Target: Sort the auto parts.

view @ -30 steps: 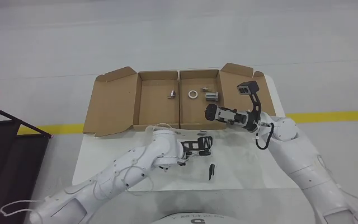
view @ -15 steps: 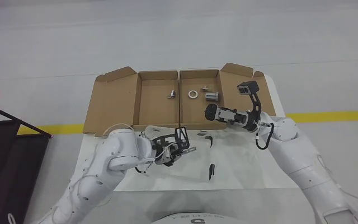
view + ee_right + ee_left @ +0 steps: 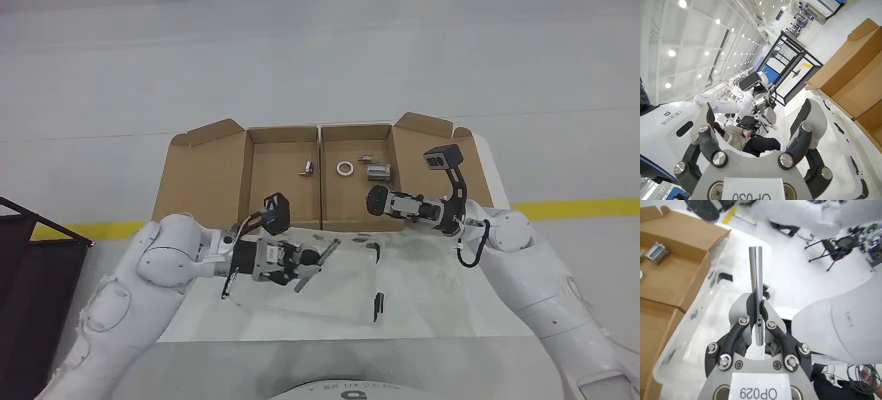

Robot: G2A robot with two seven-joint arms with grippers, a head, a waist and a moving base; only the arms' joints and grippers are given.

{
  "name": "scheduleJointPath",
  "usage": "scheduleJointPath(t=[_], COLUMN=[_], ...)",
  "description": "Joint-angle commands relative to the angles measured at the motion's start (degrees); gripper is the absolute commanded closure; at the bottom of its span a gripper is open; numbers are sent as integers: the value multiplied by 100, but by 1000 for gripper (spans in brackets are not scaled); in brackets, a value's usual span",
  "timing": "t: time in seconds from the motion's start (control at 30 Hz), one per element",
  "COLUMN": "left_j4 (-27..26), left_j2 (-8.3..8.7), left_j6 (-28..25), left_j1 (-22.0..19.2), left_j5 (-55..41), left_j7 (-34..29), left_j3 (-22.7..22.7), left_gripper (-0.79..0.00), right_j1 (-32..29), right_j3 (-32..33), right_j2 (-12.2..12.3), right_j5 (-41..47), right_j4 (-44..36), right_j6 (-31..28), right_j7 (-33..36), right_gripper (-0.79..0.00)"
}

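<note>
Left end effector (image 3: 757, 303) pinches steel rod (image 3: 755, 272) — right end effector (image 3: 758, 106) (by box (image 3: 205, 190)) spread.

Two boxes. One rod (image 3: 755, 275). Four parts lie in the boxes: one ring (image 3: 344, 168), one block (image 3: 378, 172) and two small metal pieces (image 3: 308, 168). Two black parts (image 3: 378, 305) lie on the one table (image 3: 440, 290).

Polished smooth metal rod (image 3: 755, 275), matt brown cardboard boxes (image 3: 280, 195), glossy white plastic tray (image 3: 702, 313).
</note>
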Motion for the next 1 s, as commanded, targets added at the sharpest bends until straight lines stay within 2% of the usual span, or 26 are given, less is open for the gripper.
scheduleJointPath(t=[0.0,0.17,0.27,0.7,0.77,0.8,0.97], left_j4=[272,854,989,989,1591,1791,1791], left_j2=[123,419,614,614,621,656,656], left_j6=[-155,-596,-1046,-1046,-1129,-816,-816], left_j1=[-255,-668,-880,-880,-793,-1143,-1143], left_j5=[-680,-1665,-2288,-2288,-3557,-3748,-3748], left_j7=[158,598,1047,1047,1132,818,818], left_j3=[243,658,1101,1101,1367,1487,1487], left_gripper=[0,0,0,0,0,0,0], right_j1=[0,0,0,0,0,0,0], right_j3=[0,0,0,0,0,0,0], right_j2=[0,0,0,0,0,0,0], right_j5=[0,0,0,0,0,0,0], right_j4=[0,0,0,0,0,0,0], right_j6=[0,0,0,0,0,0,0], right_j7=[0,0,0,0,0,0,0], right_gripper=[-785,-785,-785,-785,-785,-785,-785])
